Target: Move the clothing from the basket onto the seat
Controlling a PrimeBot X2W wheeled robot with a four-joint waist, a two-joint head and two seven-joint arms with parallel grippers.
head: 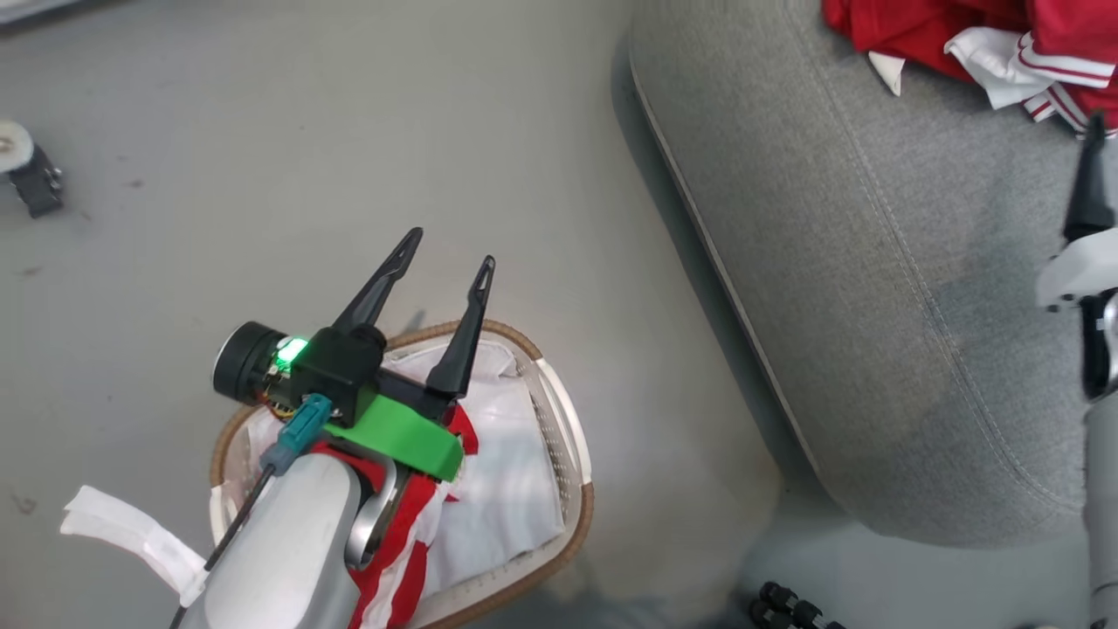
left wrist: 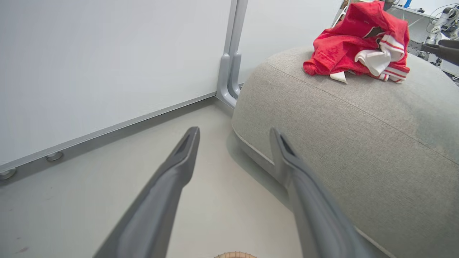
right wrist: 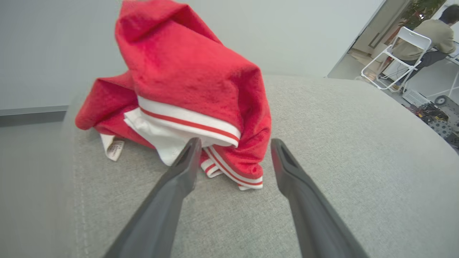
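A heap of red clothing (head: pixel 969 26) (left wrist: pixel 358 39) (right wrist: pixel 190 82) with white panels and striped trim lies on the big grey seat (head: pixel 873 288) (left wrist: pixel 358 143) (right wrist: pixel 340 143). My right gripper (right wrist: pixel 235 150) stands open just short of that heap, with nothing between its fingers; its dark finger (head: pixel 1090 183) shows at the head view's right edge. On the floor, the oval white basket (head: pixel 572 437) holds a white liner cloth (head: pixel 507 472) and a red striped garment (head: pixel 410 533), partly hidden under my left arm. My left gripper (head: pixel 450 253) (left wrist: pixel 235 139) hangs open above the basket's far rim, holding nothing.
Grey floor (head: pixel 349 131) lies between basket and seat. A caster wheel (head: pixel 26 166) sits at far left, and a white strip (head: pixel 122 533) hangs from my left arm's cable. A white wall panel (left wrist: pixel 107 64) stands behind. A person sits on a folding chair (right wrist: pixel 401 53) far off.
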